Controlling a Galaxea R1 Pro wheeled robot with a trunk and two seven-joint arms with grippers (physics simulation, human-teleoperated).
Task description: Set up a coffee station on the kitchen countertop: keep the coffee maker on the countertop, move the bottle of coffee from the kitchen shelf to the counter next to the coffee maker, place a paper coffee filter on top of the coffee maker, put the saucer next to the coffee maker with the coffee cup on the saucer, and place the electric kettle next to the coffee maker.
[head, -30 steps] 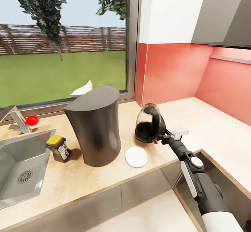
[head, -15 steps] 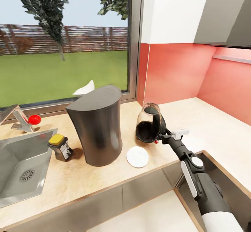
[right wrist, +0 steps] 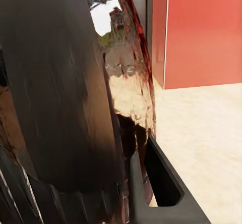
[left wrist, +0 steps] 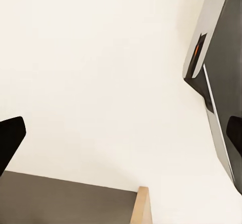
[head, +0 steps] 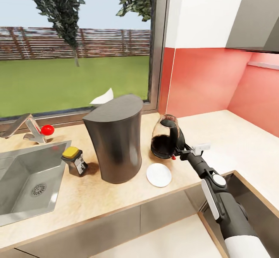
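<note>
Outstretched, the right gripper (head: pixel 177 149) grips the electric kettle (head: pixel 166 141) by its handle beside the saucer (head: pixel 159 174).

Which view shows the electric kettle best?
The head view: the whole electric kettle is held over the countertop between the coffee maker and the right gripper. The right wrist view gives a close, cropped glass wall.
</note>
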